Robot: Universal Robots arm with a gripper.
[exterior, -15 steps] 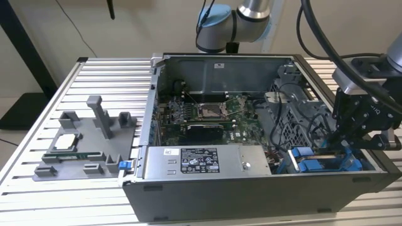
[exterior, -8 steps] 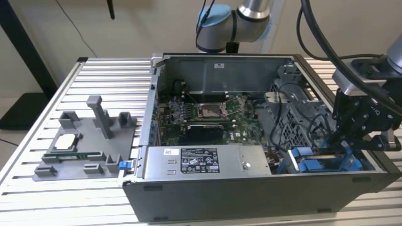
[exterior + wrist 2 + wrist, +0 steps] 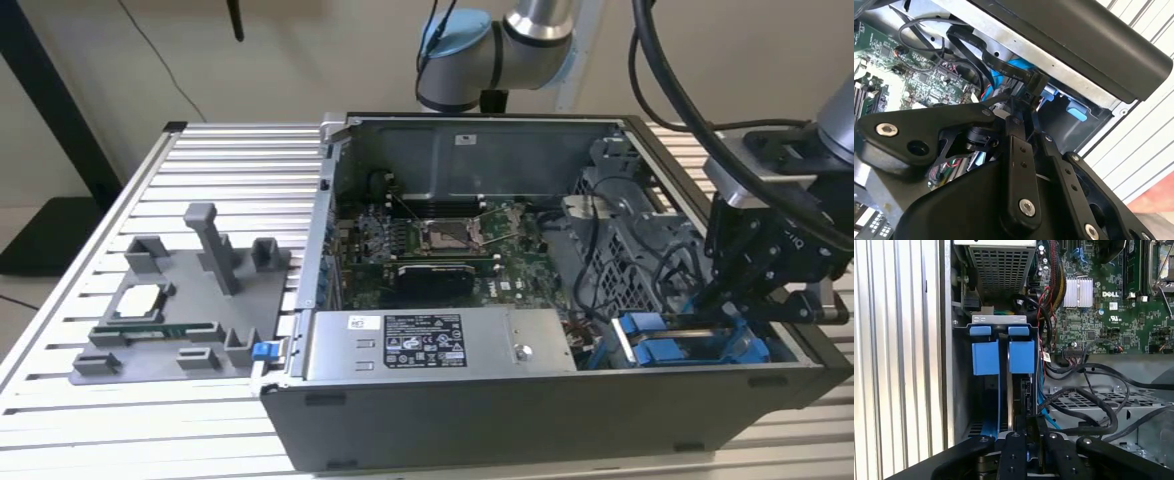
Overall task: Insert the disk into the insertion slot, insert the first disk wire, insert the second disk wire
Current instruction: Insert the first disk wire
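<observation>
At four o'clock of the computer case (image 3: 467,135) in the exterior view, the gripper (image 3: 721,305) pinched a black wire connector (image 3: 1033,82) between closed fingers (image 3: 1016,150), just above the blue-framed disk (image 3: 1021,356) seated in the insertion slot (image 3: 999,319).

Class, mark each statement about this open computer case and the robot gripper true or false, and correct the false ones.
1. A silver power supply box with a black-and-white label sits inside the grey computer case. True.
2. The black gripper hangs over the grey fixture on the slotted table. False: it is at the blue plastic drive carriers, at the exterior view's right.
3. The case is closed. False: it is open, and the green motherboard shows.
4. The gripper is shut on a flat black cable at its connector end. True.
</observation>
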